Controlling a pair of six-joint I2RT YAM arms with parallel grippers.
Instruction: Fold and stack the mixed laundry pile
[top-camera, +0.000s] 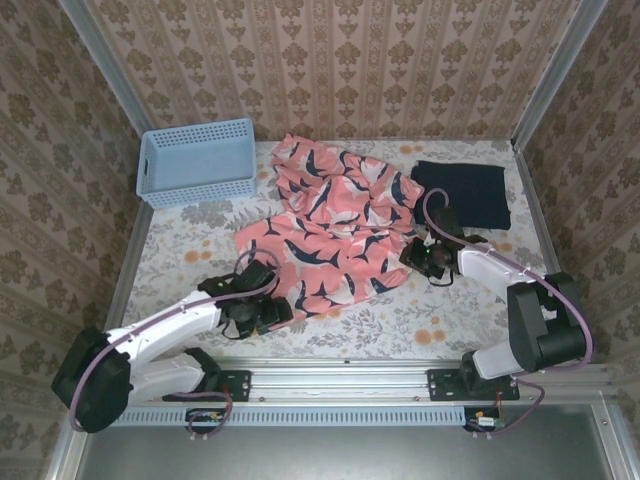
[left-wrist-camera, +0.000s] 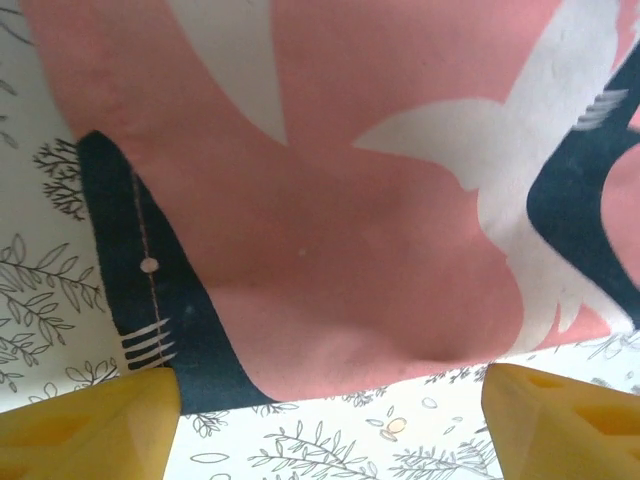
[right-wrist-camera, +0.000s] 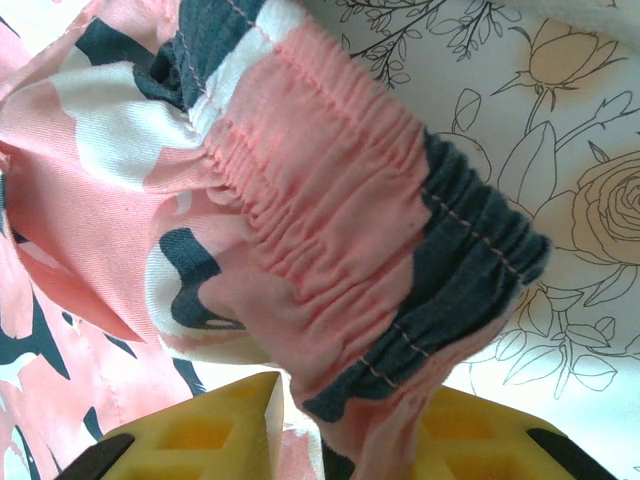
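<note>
The coral-pink garment (top-camera: 335, 225) with its navy and white print lies spread across the middle of the table. The plain dark navy garment (top-camera: 463, 192) lies flat at the back right. My left gripper (top-camera: 278, 312) sits low at the printed garment's near-left hem. In the left wrist view its yellow fingers (left-wrist-camera: 90, 425) stand wide apart, and the left gripper (left-wrist-camera: 325, 388) is open with the hem (left-wrist-camera: 340, 350) just at the tips. My right gripper (top-camera: 420, 255) is at the garment's right edge. In the right wrist view the gripper (right-wrist-camera: 355, 405) is closing on the gathered elastic band (right-wrist-camera: 330, 230).
A light blue perforated basket (top-camera: 197, 160) stands at the back left. The table carries a floral cloth (top-camera: 440, 320), bare along the near edge. Patterned walls close in on three sides.
</note>
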